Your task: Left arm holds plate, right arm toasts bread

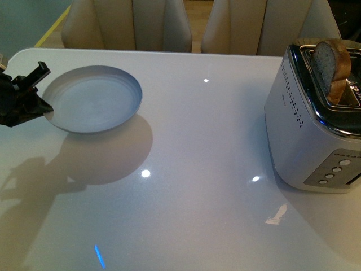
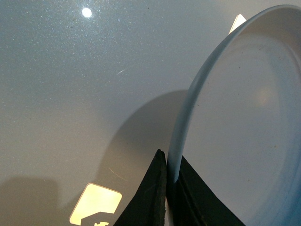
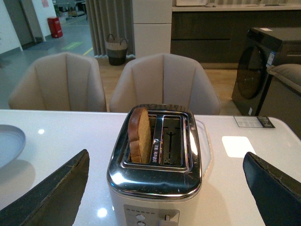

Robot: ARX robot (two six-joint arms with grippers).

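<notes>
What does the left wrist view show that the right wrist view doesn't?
Left wrist only: the left gripper shut on the rim of the plate. Right wrist only: the toaster with the bread standing in one slot, the right gripper open in front of it, and chairs behind. Both: part of the plate and the white table.

Clear surface (image 1: 197, 169) between plate (image 1: 93, 99) and toaster (image 1: 304, 130)
A wide bare stretch lay between them. My right gripper (image 3: 165, 155) hung spread wide before the toaster, with nothing between it and the bread (image 3: 140, 134) standing up out of one slot.
</notes>
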